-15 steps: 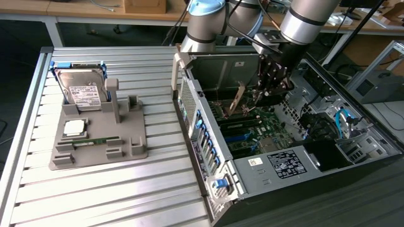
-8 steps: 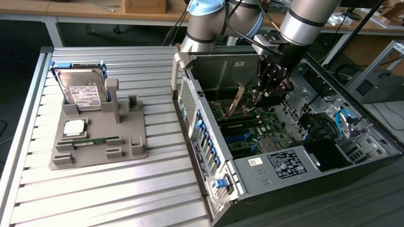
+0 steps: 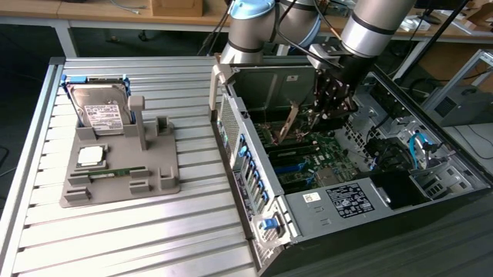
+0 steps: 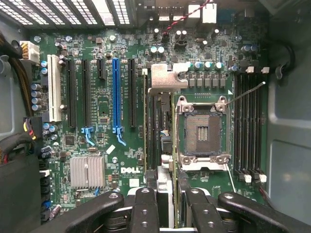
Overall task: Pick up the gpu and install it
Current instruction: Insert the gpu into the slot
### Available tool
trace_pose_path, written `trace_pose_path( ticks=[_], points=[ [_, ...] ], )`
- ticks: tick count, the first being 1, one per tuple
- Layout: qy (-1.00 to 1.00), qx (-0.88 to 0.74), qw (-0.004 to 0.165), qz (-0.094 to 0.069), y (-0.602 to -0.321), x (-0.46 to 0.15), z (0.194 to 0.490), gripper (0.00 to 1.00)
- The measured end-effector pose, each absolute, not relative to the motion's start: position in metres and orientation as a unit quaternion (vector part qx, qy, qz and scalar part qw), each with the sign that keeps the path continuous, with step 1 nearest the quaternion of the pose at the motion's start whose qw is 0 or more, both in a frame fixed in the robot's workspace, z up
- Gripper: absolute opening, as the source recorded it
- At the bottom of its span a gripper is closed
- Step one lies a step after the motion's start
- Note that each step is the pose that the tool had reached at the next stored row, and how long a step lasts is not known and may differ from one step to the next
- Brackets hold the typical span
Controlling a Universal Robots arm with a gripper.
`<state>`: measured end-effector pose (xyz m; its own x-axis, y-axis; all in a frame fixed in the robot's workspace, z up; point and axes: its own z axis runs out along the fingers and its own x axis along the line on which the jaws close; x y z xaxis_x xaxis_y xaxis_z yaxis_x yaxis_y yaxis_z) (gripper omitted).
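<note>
Wrist view: white "DELL" lettering [image 4: 130, 170] is printed on the green motherboard [image 4: 104, 104], just beside a finned silver heatsink [image 4: 87, 171]. Other print on the board is too small to read. The gpu [image 4: 160, 121] is seen edge-on, a thin dark card with its silvery end bracket [image 4: 168, 77] at the far end; its long axis runs straight away from the camera, parallel to the blue expansion slot [image 4: 115, 94]. It sits between that slot area and the empty CPU socket [image 4: 202, 132]. The gripper [image 4: 167, 204] pinches the card's near end, black fingers [image 4: 144, 211] pressed against either face. Exterior view: the gripper [image 3: 333, 109] hangs inside the open computer case [image 3: 431, 173], which lies on the bench [image 3: 115, 231], with the card [image 3: 289, 124] tilted over the motherboard. A white label [image 3: 350, 199] carries unreadable text.
</note>
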<state>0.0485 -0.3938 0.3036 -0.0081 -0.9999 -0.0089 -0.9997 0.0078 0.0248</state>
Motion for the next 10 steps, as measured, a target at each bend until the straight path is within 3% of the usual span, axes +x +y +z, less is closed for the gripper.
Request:
trace_pose_path(
  ticks=[10],
  points=[
    [-0.71,0.704,0.006,-0.012,-0.3944,0.0485,0.3004,0.27]
  ],
)
